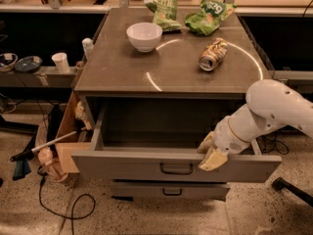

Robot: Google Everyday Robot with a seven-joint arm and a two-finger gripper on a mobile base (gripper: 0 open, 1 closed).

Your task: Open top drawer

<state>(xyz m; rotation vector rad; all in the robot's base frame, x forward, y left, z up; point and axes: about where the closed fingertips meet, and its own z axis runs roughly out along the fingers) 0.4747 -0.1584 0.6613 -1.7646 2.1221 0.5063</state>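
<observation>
Top drawer (127, 166), one in number, stands pulled well out of the grey cabinet toward the camera, its wide grey front foremost, its deep grey box open to view and one small dark bar handle (176, 169) centred on the front. Worktop (117, 67) of the cabinet, one flat grey-brown slab, lies directly above the top drawer and overhangs the rear of its box. One white robot arm (274, 106) reaches in from the right of the top drawer and slopes down to its front. One tan gripper (209, 152) at the arm's end sits on the upper edge of the top drawer's front, right of the handle; it is shut on that edge. One narrower grey drawer (142, 190), with a dark handle of its own (172, 192), shows just below the top drawer, set further back. One cardboard box (66, 131) stands on the floor just left of the top drawer. Above the top drawer, on the worktop, lie two green snack bags (165, 12) (210, 14) at the far edge, one white bowl (144, 35) upright toward the left, and one drink can (213, 54) on its side toward the right. One pale cup (61, 61) stands on a low shelf up and to the left of the top drawer. One black cable (73, 207) loops on the floor below and left of it.
</observation>
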